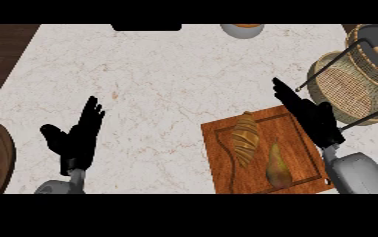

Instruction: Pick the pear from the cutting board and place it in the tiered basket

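A brownish-green pear (278,165) lies on the wooden cutting board (221,153) at the lower right, stem end pointing away from me. A croissant (246,138) lies beside it on the board, to the left and further up. My right hand (308,115) is open, fingers straight, over the board's right edge, just right of and above the pear, not touching it. The tiered basket (342,86), woven with a dark wire frame, stands at the right edge. My left hand (75,133) rests open at the lower left, fingers up.
A pale bowl (242,30) sits at the counter's far edge, with a dark object (146,27) left of it. Dark wood shows at the upper left corner (15,41) and a brown round edge (6,161) at the lower left.
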You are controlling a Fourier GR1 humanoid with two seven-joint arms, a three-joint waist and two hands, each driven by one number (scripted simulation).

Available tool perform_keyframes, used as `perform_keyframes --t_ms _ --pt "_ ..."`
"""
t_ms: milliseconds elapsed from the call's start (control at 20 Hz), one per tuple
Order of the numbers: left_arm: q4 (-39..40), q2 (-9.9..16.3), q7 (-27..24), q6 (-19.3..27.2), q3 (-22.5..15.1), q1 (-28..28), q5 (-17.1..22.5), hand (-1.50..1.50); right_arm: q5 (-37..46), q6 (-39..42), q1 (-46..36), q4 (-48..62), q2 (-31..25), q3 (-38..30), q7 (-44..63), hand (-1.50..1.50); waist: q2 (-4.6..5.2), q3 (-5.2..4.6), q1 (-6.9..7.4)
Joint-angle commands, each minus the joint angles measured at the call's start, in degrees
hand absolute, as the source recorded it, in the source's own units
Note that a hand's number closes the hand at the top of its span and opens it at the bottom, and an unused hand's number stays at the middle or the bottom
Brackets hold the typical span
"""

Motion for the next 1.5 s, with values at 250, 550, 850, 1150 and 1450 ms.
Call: perform_keyframes --t_ms 250,550,850,1150,1450 --pt "-6.4 3.23 -5.27 3.8 -4.05 -8.08 -11.56 0.0 -26.84 6.47 -5.41 7.58 5.69 -20.12 -0.9 1.5 -0.23 -0.48 -0.75" --pt "-7.88 2.1 -1.82 4.2 -6.06 -7.87 -11.97 0.0 -42.08 16.1 -0.69 15.96 8.54 -23.84 11.46 -1.5 -0.45 -0.66 -0.76" --pt "-10.44 1.43 1.25 5.74 -7.95 -8.23 -14.8 0.0 -50.94 39.62 -0.51 21.89 -7.89 -31.23 18.13 -1.5 -0.45 -0.91 -0.43" --pt "-10.08 1.3 1.17 5.29 -8.08 -8.52 -14.88 0.0 -36.57 49.47 -4.52 12.96 -20.02 -25.84 19.06 -1.5 -0.59 -1.04 0.58" --pt "-9.04 0.05 1.63 5.73 -8.82 -10.27 -15.83 0.0 -24.91 54.78 -13.22 1.94 -26.37 -21.28 20.68 -1.5 -0.46 -1.19 1.23"
